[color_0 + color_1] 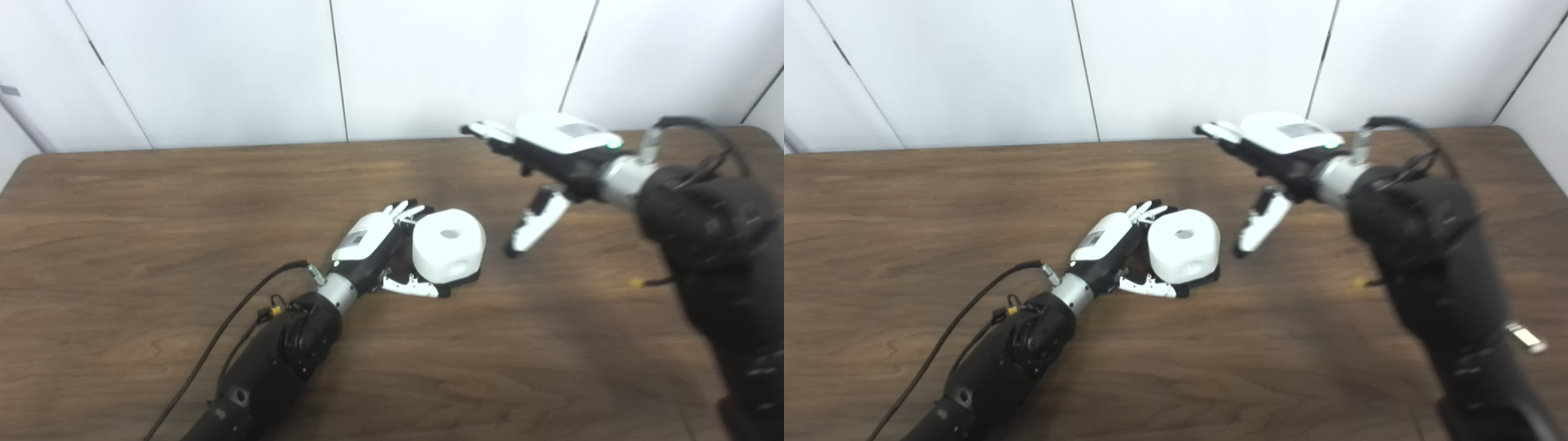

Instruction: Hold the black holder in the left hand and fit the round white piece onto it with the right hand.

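Left hand (373, 245) low on the table (153, 214), fingers curled round the far side of the assembly, thumb lying along its near base. It grips the black holder (465, 280), of which only a dark edge shows under the white body. Round white piece (449, 246) sits out at the fingers and thumb, clear of the palm, on top of the holder; looks seated already, though the joint itself is hidden.

White piece: rounded block, smooth matte shell, a hole in the top face and another in the side. Judged rigid, light, probably hollow plastic; likely a bit slick, not fragile. Best purchase would be across the curved sides with fingers opposed by thumb, staying clear of the top hole. The holder is better gripped at its base, as the left hand does.

Right hand (545, 159) is well to the right of the left hand and beyond it, raised above the table, apart from the piece. Fingers spread and empty, palm down, thumb hanging toward the tabletop. Forearm comes in bent from the lower right; somewhat blurred.

Left forearm runs diagonally from the lower edge, wrist slightly cocked, cable trailing beside it.
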Tool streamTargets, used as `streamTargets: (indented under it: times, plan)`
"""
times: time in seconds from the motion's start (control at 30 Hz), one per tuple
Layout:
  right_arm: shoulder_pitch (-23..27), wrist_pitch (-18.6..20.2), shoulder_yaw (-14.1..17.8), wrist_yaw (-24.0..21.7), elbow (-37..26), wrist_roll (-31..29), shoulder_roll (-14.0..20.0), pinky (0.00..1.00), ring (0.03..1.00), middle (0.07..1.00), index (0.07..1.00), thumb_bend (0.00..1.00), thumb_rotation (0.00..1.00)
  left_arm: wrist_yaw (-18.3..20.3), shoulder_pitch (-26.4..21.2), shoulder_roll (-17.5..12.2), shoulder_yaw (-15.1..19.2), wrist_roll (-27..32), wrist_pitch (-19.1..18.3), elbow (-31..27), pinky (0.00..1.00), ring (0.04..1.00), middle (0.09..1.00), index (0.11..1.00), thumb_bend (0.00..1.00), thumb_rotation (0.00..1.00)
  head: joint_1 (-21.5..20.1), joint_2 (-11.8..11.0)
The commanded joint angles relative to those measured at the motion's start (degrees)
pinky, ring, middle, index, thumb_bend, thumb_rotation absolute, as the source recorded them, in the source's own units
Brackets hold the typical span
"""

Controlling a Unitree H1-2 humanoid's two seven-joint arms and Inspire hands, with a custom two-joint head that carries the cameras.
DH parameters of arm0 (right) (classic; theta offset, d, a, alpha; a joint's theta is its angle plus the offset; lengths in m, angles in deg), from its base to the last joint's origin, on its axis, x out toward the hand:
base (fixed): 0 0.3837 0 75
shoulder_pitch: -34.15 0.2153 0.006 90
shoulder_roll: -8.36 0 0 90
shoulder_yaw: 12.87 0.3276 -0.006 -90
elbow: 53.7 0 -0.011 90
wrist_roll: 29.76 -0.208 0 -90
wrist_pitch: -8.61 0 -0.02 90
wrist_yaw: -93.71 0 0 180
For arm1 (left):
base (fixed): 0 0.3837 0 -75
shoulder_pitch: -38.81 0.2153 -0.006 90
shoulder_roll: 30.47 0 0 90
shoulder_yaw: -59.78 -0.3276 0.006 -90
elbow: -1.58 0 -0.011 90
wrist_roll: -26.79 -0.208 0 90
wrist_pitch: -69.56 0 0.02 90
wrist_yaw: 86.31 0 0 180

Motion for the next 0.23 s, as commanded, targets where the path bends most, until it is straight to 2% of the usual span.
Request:
streamTargets:
  times: [0.0,0.13,0.2]
  plan:
    - [3.1,1.9,2.0,-1.6,-2.0,-2.4,2.1,0.66,0.891,0.966,0.975,1.0,0.17,5.2,3.0,0.0,-2.6,-1.0,-1.6,4.1,1.0,1.0,0.93,0.482,0.52,0.06,-0.2,0.0]
    - [0.7,2.0,9.7,-2.6,0.0,-4.6,0.6,0.67,0.855,0.919,0.89,0.96,0.1,4.9,2.8,-0.3,-2.6,-0.9,-1.3,4.4,1.0,1.0,0.93,0.482,0.52,0.06,0.1,-0.2]
    - [-1.7,2.0,13.5,1.6,1.2,-5.4,-1.8,0.65,0.825,0.892,0.862,0.93,0.06,4.9,2.9,-0.4,-2.6,-0.9,-1.5,4.2,1.0,1.0,0.929,0.482,0.52,0.06,-0.1,-0.3]
